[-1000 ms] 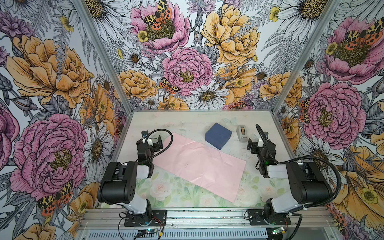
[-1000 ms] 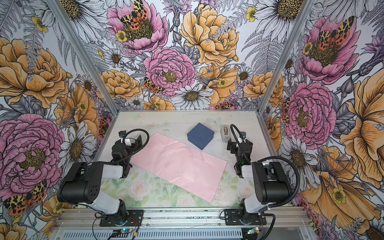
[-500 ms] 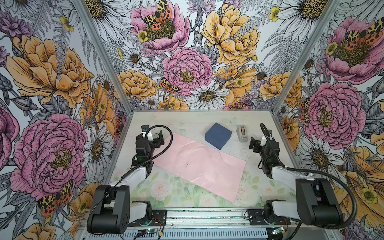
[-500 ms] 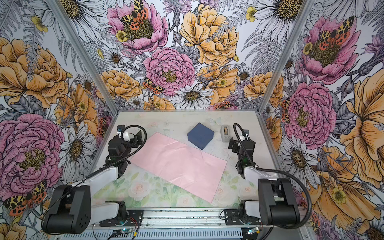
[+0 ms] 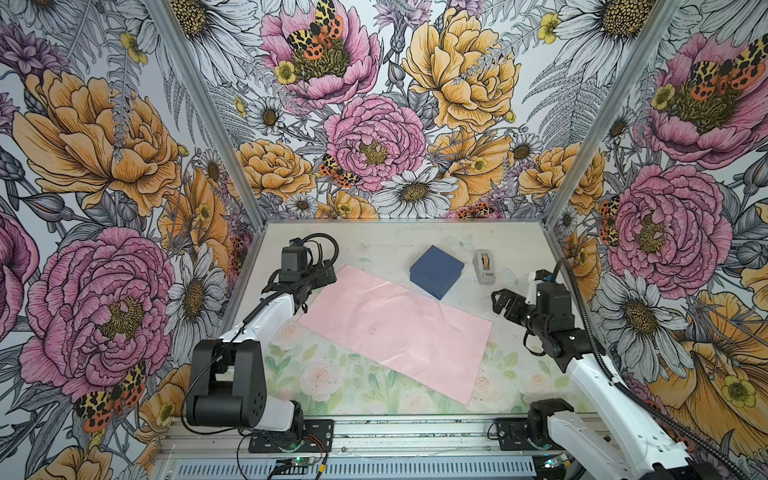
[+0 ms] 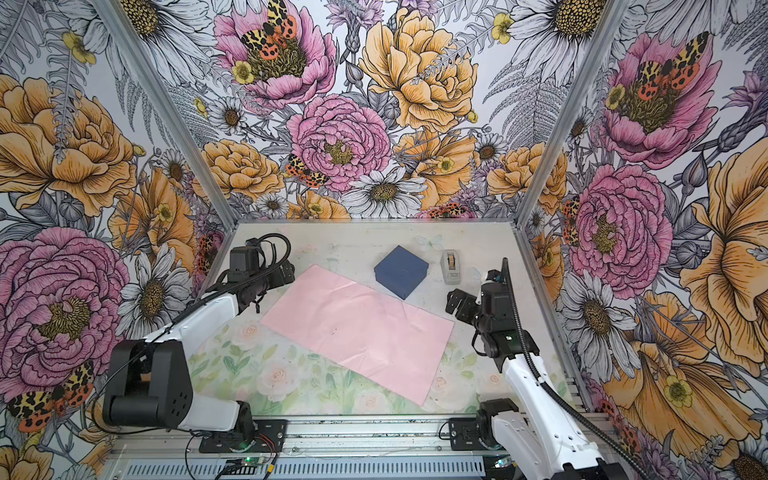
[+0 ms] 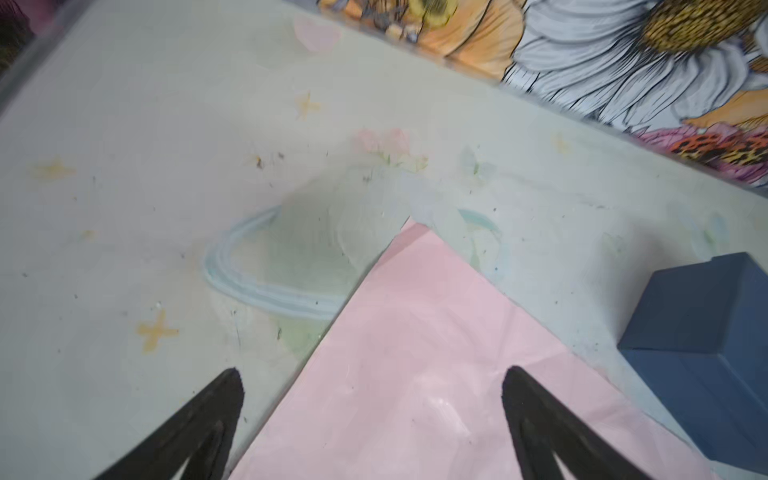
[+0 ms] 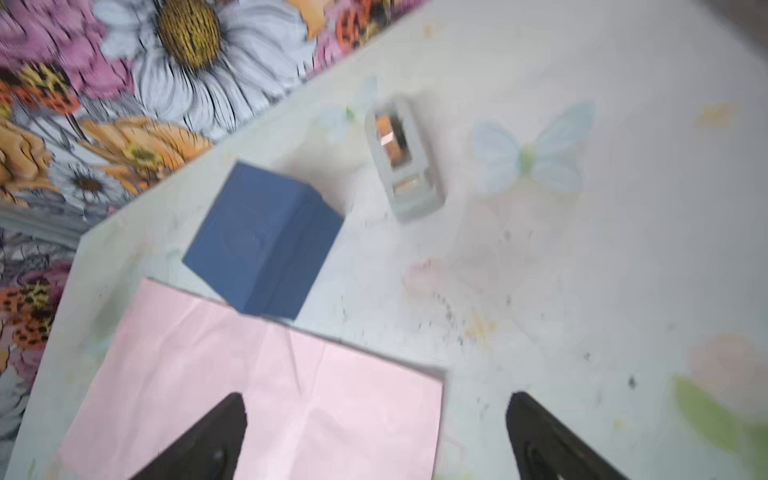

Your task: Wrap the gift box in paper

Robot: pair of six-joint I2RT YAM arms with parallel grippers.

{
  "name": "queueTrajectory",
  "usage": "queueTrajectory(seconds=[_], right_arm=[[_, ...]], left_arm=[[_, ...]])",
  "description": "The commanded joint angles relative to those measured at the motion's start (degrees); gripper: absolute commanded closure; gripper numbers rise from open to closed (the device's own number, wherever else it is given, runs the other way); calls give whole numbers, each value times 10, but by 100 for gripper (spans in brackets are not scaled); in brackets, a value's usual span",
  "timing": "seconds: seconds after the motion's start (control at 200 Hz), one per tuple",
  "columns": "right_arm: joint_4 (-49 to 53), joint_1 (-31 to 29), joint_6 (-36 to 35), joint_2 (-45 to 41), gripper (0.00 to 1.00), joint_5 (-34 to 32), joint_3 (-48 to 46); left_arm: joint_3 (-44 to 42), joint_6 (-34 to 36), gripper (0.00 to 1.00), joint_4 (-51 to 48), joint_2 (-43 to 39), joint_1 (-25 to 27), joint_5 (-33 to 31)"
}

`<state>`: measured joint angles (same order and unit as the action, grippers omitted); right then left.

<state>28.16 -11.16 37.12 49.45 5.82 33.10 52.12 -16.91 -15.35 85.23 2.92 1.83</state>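
The navy gift box point(image 5: 436, 272) point(image 6: 401, 271) sits on the table with its near corner at the far long edge of the paper point(image 5: 395, 328) point(image 6: 357, 332); whether they touch I cannot tell. The paper lies flat, creased, pink face up. My left gripper point(image 5: 326, 276) point(image 6: 284, 275) hovers open at the paper's far left corner; in the left wrist view its tips point(image 7: 372, 374) straddle the paper point(image 7: 415, 374), with the box point(image 7: 706, 345) off to one side. My right gripper point(image 5: 500, 301) point(image 6: 455, 303) stands open by the paper's right corner point(image 8: 376, 397), facing the box point(image 8: 262, 241).
A grey tape dispenser point(image 5: 484, 266) point(image 6: 451, 266) point(image 8: 403, 162) stands just right of the box. Flowered walls close in the table point(image 5: 374, 241) at the back and on both sides. Both arm bases sit on the front rail.
Both arms were already out over the table; the left gripper has shifted only slightly. The right gripper has moved up and toward the front, near the paper's corner. Box, paper and dispenser have not moved.
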Motion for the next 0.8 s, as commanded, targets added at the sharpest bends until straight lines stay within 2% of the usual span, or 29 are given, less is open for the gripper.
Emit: queueTrajectory(seconds=[0.0, 0.125, 0.26, 0.59, 0.791], right_arm=[[72, -78, 104, 6, 0, 11, -19], [73, -133, 137, 29, 1, 6, -41], [70, -147, 166, 33, 2, 5, -67], [1, -133, 139, 132, 3, 53, -63], [-16, -89, 105, 182, 3, 69, -49]], left_arm=[[39, -29, 4, -55, 29, -10, 32], [74, -35, 5, -55, 77, -16, 54], [109, -31, 11, -69, 132, -17, 75], [72, -34, 15, -67, 142, -9, 84], [17, -32, 17, -65, 111, -1, 78]])
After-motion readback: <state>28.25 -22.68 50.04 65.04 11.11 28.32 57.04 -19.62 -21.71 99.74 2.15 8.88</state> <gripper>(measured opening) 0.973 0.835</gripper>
